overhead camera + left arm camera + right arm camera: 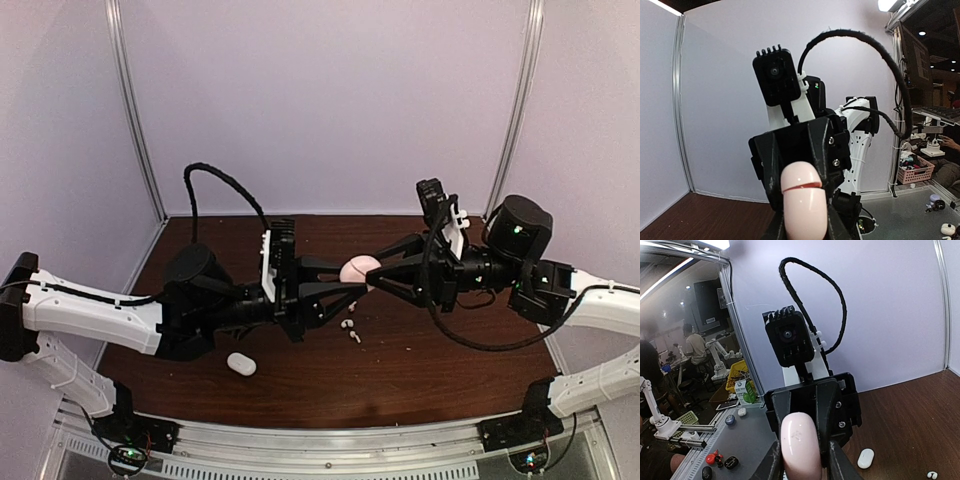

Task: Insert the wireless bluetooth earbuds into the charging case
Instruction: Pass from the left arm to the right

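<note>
A pink oval charging case [358, 268] hangs in the air above the table's middle, held between both arms. My left gripper [350, 284] is shut on one end of it. From the left wrist, the case [802, 202] shows a thin dark slit where its lid is slightly ajar. My right gripper [373, 273] closes on the opposite end, and its fingers flank the case [800, 445] in the right wrist view. Three tiny white earbuds [351, 331] lie on the brown table just below the case. One earbud [932, 474] shows at the right wrist view's lower right.
A white oval case [241, 364] lies on the table [450, 380] near the left arm, also seen as the white case [865, 458] from the right wrist. Pale walls enclose the table on three sides. A black cable loops over each wrist.
</note>
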Motion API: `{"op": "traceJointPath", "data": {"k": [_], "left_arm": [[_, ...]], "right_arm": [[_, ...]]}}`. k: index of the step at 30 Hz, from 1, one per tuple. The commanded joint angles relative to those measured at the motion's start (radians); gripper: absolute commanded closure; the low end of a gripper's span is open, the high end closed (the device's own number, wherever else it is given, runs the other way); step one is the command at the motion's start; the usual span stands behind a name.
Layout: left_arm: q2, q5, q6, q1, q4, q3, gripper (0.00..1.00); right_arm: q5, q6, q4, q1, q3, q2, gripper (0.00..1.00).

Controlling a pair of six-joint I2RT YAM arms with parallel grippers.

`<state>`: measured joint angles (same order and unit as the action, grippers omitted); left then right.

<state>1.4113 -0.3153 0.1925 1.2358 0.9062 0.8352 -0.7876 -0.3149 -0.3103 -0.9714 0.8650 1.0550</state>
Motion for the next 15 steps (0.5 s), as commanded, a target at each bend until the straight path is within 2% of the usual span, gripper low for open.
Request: {"op": "traceJointPath", "data": {"k": [1,6,10,13,15], "left_arm": [[-0.020,0.022,-0.014,0.005,0.009,-0.008,0.94],[-0.033,0.073,-0.004,0.004,-0.038,-0.006,0.84],[-0.039,0.076,-0.002,0.004,-0.073,0.000,0.80],[-0.042,0.085,0.002,0.003,-0.103,0.008,0.65],[-0.046,0.089,0.001,0.004,-0.121,0.011,0.62]], "right_arm": [[0.000,0.012,0.020,-0.008,0.018,0.005,0.74],[0.012,0.059,0.096,-0.008,0.042,-0.002,0.81],[0.007,0.075,0.122,-0.009,0.048,-0.001,0.82],[0.012,0.085,0.136,-0.007,0.053,-0.002,0.83],[0.018,0.093,0.148,-0.008,0.059,-0.004,0.83]]}}
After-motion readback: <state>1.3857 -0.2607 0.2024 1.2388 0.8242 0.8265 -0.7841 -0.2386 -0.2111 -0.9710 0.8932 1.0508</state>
